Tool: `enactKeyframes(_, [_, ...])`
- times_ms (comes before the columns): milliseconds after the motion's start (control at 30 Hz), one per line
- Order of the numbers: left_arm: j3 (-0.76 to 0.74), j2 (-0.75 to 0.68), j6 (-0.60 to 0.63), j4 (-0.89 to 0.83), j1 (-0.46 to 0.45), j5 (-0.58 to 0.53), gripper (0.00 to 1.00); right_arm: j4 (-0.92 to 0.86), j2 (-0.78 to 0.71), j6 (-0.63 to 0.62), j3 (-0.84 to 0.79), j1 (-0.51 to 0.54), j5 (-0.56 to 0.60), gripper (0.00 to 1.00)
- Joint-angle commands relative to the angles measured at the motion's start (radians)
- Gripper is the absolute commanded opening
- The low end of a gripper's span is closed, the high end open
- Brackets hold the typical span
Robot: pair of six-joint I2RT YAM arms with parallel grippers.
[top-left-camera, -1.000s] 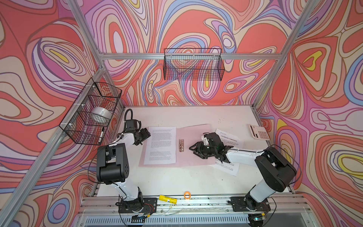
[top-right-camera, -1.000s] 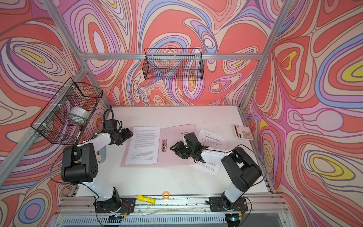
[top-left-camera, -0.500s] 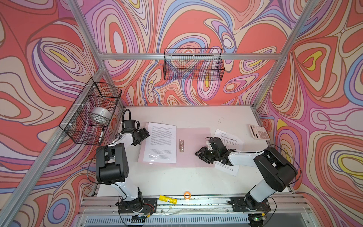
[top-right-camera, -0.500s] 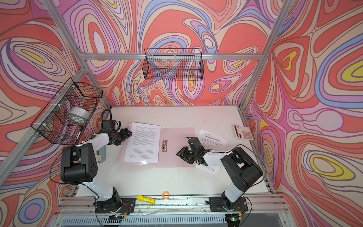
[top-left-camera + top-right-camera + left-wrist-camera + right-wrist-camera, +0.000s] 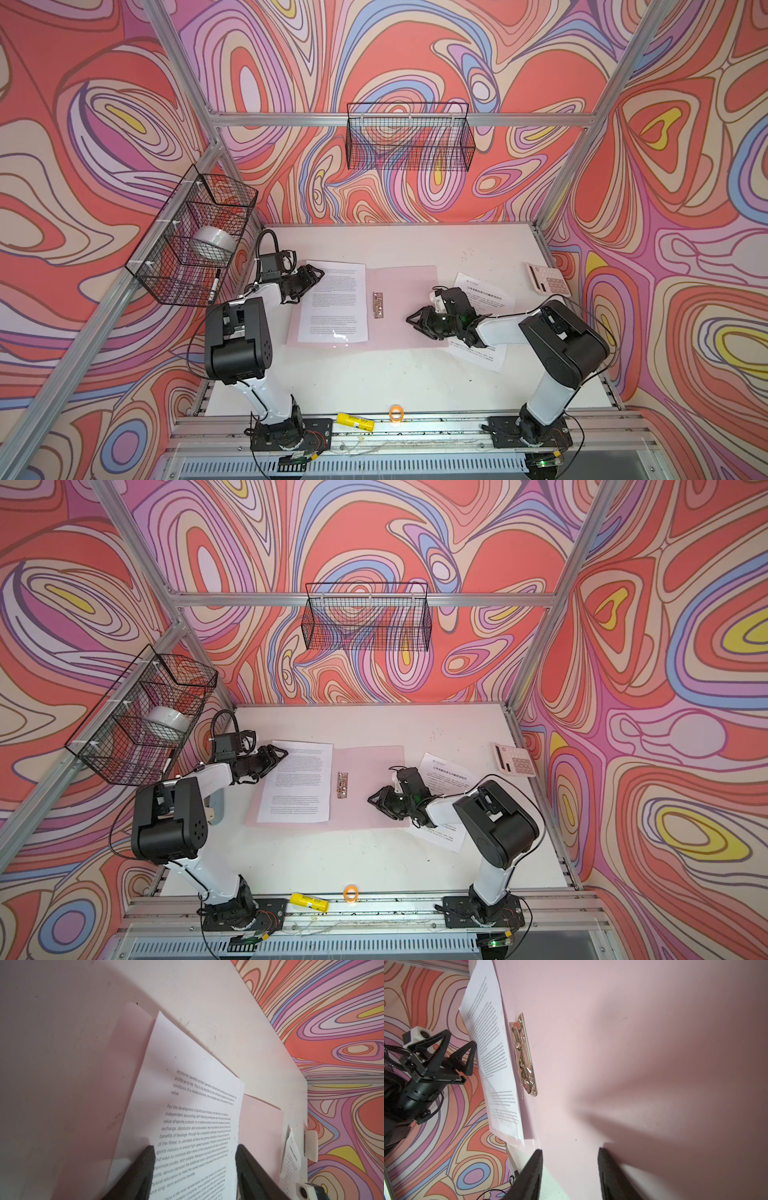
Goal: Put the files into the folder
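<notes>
As the headed sheet (image 5: 488, 293) looks thin and limp, pinch its edge; left gripper (image 5: 195, 1148) and right gripper (image 5: 570, 1150) both stand apart.

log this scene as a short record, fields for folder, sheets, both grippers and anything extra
folder: open flat on the table, metal clip at its spine
printed sheet: lying on the folder's left half
headed sheet: on the table beside the folder's right edge, partly under the right arm
left gripper: open, at the printed sheet's left edge
right gripper: open, over the folder's right half
calculator: far right of the table
</notes>
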Motion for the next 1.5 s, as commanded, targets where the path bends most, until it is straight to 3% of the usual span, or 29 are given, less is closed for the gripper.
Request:
enactKeyframes(0, [-0.021, -0.033, 0.019, 0.001, 0.009, -0.041, 0.70, -0.119, 0.086, 0.001, -0.052, -0.011, 0.039, 0.46])
enactKeyframes(133, [-0.037, -0.084, 0.025, 0.007, 0.009, -0.074, 0.75, -0.109, 0.098, 0.009, -0.088, -0.033, 0.039, 0.44])
enactKeyframes(367, [-0.036, -0.146, 0.061, -0.055, 0.011, -0.233, 0.77, -0.105, 0.082, 0.008, -0.131, -0.057, 0.036, 0.43])
enactKeyframes(933, [0.028, -0.006, 0.089, -0.148, 0.010, -0.276, 0.77, -0.016, 0.127, 0.014, -0.205, -0.120, -0.030, 0.42])
enactKeyframes(1200, [0.002, 0.027, 0.052, 0.000, 0.012, -0.027, 0.73, -0.010, 0.117, -0.005, -0.184, -0.123, -0.054, 0.43])
enactKeyframes(1467, [-0.080, 0.004, -0.008, 0.209, 0.013, 0.173, 0.66, -0.171, 0.071, -0.106, -0.078, -0.123, -0.069, 0.43])
